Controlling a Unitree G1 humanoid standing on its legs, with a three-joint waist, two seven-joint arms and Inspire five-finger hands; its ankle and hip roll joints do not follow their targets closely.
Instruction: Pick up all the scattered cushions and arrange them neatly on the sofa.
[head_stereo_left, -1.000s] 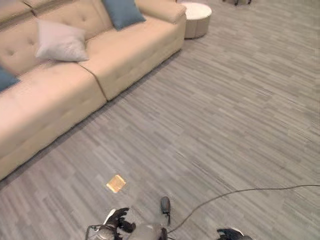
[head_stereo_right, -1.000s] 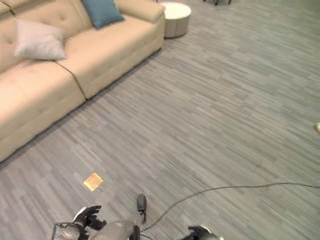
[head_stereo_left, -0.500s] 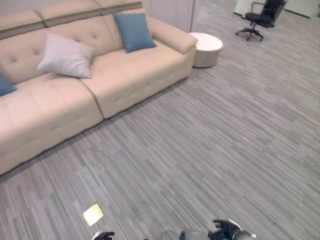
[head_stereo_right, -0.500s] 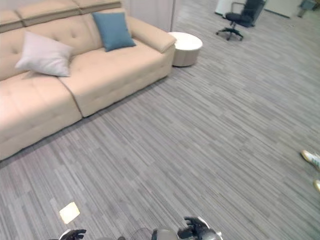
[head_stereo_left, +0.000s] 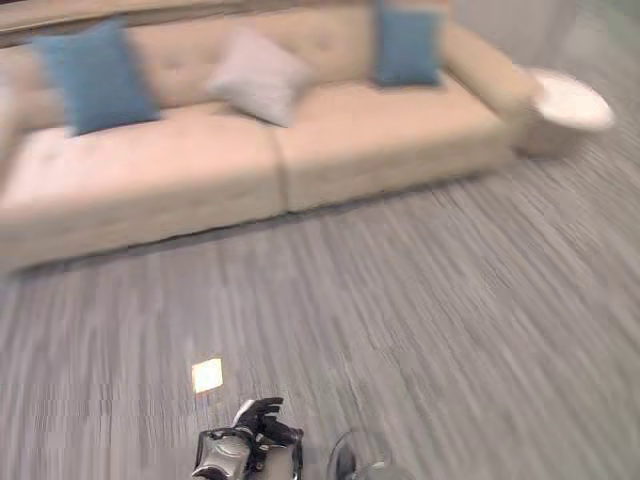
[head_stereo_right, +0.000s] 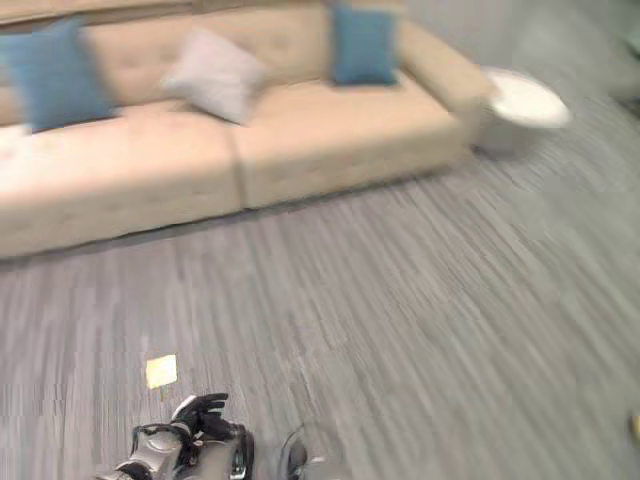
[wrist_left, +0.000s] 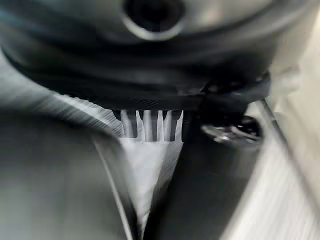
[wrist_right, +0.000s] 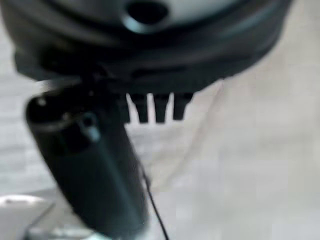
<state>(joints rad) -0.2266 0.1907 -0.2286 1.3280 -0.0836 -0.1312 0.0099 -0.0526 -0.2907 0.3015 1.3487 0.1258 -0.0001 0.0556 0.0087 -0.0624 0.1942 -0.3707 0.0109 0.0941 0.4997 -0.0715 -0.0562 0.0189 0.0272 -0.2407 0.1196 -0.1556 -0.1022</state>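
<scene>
Beige sofa (head_stereo_left: 300, 160) w/ three cushions; left robot hand (head_stereo_left: 262, 422) empty, fingers relaxed; right wrist view: fingers short, state unclear.

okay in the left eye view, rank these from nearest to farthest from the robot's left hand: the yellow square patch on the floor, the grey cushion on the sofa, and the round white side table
1. The yellow square patch on the grey floor, just ahead of the left hand.
2. The light grey cushion, against the back of the beige sofa, near its middle.
3. The round white side table, beyond the sofa's right end.
</scene>
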